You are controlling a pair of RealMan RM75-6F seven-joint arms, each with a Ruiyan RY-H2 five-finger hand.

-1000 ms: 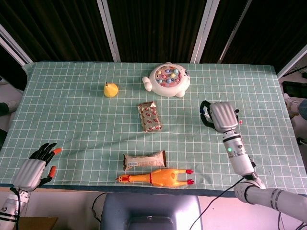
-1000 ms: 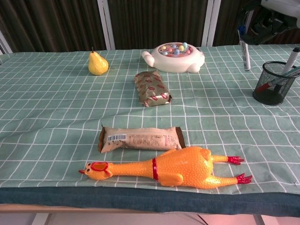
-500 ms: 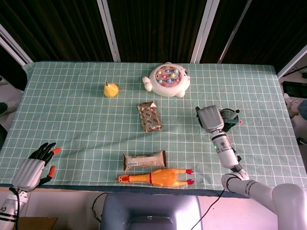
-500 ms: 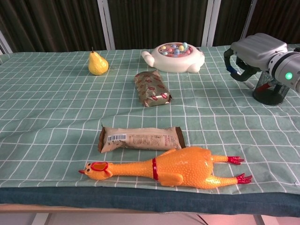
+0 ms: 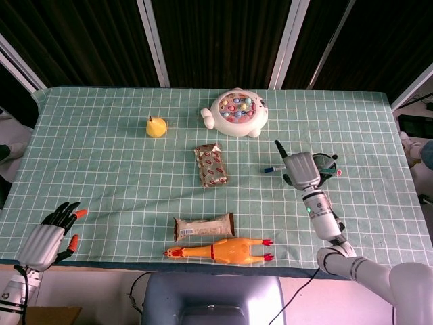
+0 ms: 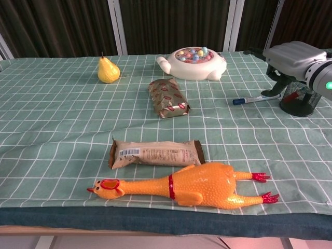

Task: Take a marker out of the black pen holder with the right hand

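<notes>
The marker [image 5: 275,168] [image 6: 255,98] lies flat on the green checked cloth, blue cap pointing left, just left of the black mesh pen holder [image 5: 326,162] [image 6: 299,101]. Other pens still stand in the holder. My right hand [image 5: 301,169] [image 6: 290,56] hovers over the marker's right end and the holder's left side. Its fingers are spread and one reaches down close to the marker's end; nothing is gripped. At the table's near left corner my left hand [image 5: 51,237] hovers with its fingers apart, holding nothing; only the head view shows it.
A yellow pear [image 5: 156,126] and a white fishing-game toy [image 5: 235,112] sit at the back. A foil snack pack [image 5: 211,164] lies mid-table. A brown wrapped bar [image 5: 203,227] and a rubber chicken [image 5: 220,250] lie near the front edge.
One second ago the right hand held the marker upright in the air left of the holder. It swung left and down; the marker now lies on the cloth and the hand's fingers have spread.
</notes>
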